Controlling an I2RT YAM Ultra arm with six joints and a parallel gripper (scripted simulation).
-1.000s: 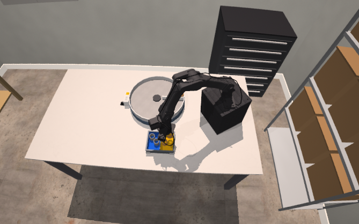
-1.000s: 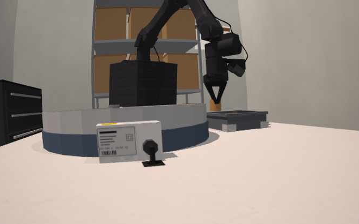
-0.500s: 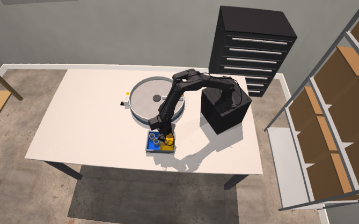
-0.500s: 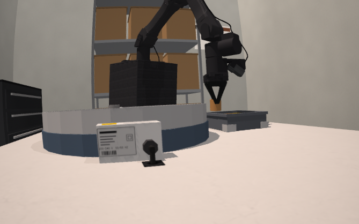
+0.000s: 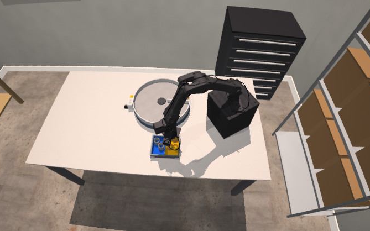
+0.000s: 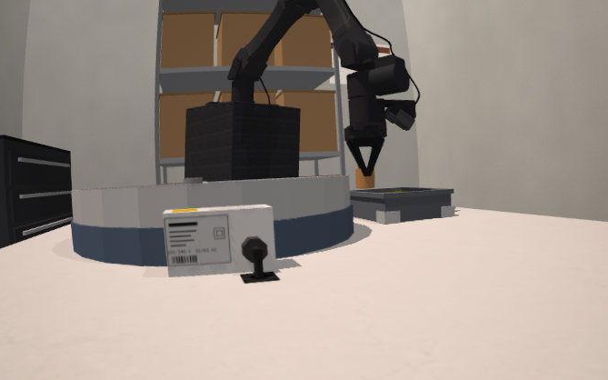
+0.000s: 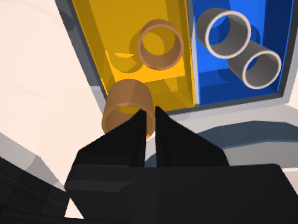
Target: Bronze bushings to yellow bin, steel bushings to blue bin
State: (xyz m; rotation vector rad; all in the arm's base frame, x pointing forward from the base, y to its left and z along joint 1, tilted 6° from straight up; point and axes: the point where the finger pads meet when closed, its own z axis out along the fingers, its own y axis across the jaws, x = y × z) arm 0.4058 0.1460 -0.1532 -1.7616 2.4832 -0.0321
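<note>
Black parallel gripper (image 7: 150,124) clamped on short bronze cylindrical bushing (image 7: 124,104), suspended above near edge of yellow bin compartment (image 7: 113,23). Second bronze bushing (image 7: 160,46) inside. Two steel bushings (image 7: 228,34) in blue compartment (image 7: 226,79).

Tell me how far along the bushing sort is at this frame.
Done: two steel bushings lie in the blue bin, and one bronze bushing lies in the yellow bin. In hand: the gripper is shut on another bronze bushing, held near the yellow bin's edge, not yet released. Left: dropping it in. The visible part of the turntable shows no bushings, though the arm hides some of it.
</note>
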